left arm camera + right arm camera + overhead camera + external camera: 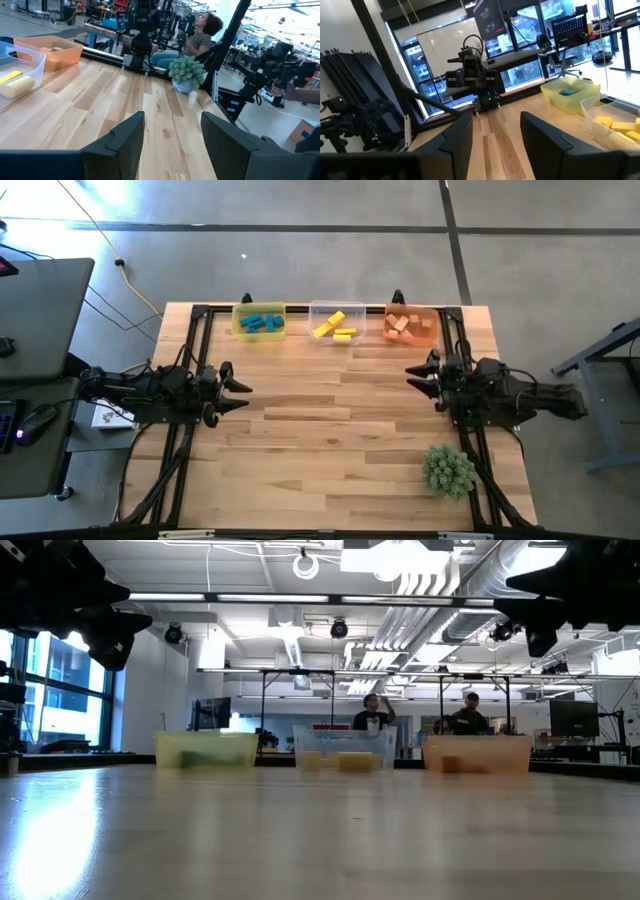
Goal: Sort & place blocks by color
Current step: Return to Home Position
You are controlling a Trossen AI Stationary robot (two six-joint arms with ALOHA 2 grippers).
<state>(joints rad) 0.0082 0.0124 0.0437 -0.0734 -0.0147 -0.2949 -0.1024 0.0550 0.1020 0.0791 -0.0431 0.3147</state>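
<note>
My left fingers (244, 395) and right fingers (414, 378) hang released, empty, at the sides of the counter (330, 430). The blocks (262, 324) lie sorted in the three bins (336, 304) at the far edge. A low swing home on the right could clip the plant (448, 470).

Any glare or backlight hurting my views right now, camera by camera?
High view: bright flare on the floor beyond the table, which is evenly lit. Low view: sheen on the tabletop's left; left gripper and right gripper are backlit silhouettes. Right wrist view: yellow bin evenly lit.
</note>
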